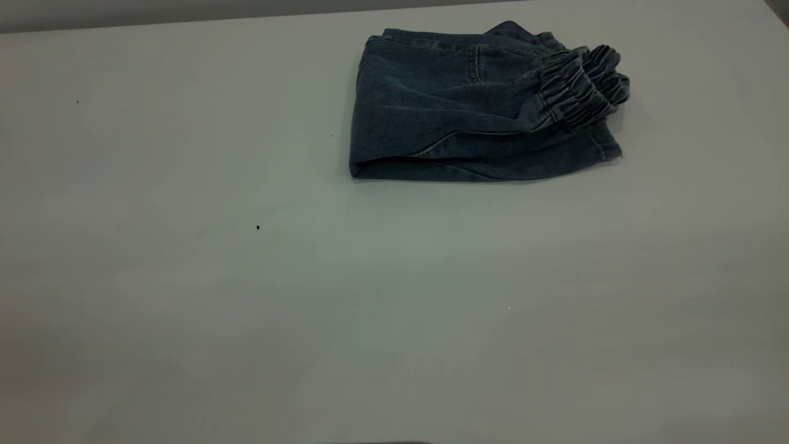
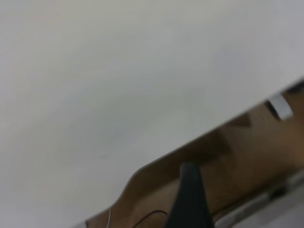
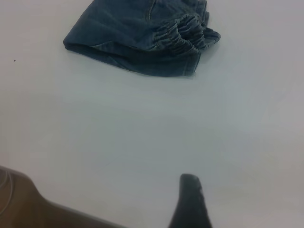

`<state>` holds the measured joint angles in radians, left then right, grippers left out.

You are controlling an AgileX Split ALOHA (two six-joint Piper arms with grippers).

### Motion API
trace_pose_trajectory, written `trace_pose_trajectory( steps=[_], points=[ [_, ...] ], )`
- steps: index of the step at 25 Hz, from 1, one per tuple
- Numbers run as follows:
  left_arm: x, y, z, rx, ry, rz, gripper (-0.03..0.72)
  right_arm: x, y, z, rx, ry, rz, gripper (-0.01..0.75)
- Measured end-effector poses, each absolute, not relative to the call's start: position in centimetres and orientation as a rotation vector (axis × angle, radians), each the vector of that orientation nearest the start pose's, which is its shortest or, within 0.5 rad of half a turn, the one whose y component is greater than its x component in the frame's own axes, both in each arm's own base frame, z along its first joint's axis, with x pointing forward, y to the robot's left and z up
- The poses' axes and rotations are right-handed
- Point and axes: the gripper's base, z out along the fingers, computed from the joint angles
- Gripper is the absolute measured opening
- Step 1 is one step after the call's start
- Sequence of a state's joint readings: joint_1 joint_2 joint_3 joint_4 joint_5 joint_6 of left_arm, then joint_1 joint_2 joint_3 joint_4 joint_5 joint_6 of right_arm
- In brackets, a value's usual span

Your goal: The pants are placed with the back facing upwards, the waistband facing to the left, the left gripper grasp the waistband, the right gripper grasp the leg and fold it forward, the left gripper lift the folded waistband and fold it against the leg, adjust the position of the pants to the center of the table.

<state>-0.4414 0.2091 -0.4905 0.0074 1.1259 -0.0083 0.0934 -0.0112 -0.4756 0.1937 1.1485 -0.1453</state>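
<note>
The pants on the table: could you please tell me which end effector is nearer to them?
Right. The right end effector is over the table with the pants ahead of it; the left end effector is at the table's edge, no pants in its view.

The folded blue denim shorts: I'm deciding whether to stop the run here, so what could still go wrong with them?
1. The folded blue denim shorts lie toward the far right of the pale grey table, not at its centre, so centring looks undone.
2. The gathered elastic waistband sits bunched and raised on top near the hems; a push there could flip the fold open.
3. Both claws are off the cloth; dragging by one layer might smear the stack.
</note>
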Motion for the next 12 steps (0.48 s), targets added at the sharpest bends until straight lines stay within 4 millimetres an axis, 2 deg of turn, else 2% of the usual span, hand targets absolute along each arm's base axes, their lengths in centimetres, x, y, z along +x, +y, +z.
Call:
trace_pose_trajectory(
  steps=[4, 7, 12],
  points=[
    [2.0, -0.3, 26.8, 0.208, 2.295, -0.092, 0.534, -1.0, 1.5, 26.5, -0.272, 2.118, 0.205, 0.458],
    [1.2, 0.0, 26.9, 0.055, 2.237, -0.027, 0.534, -1.0, 1.6, 26.5, -0.256, 2.119, 0.202, 0.458],
    [-0.5, 0.1, 27.0, -0.028, 2.129, 0.014, 0.534, -0.9, 1.7, 26.5, -0.169, 2.124, 0.158, 0.458]
  ],
)
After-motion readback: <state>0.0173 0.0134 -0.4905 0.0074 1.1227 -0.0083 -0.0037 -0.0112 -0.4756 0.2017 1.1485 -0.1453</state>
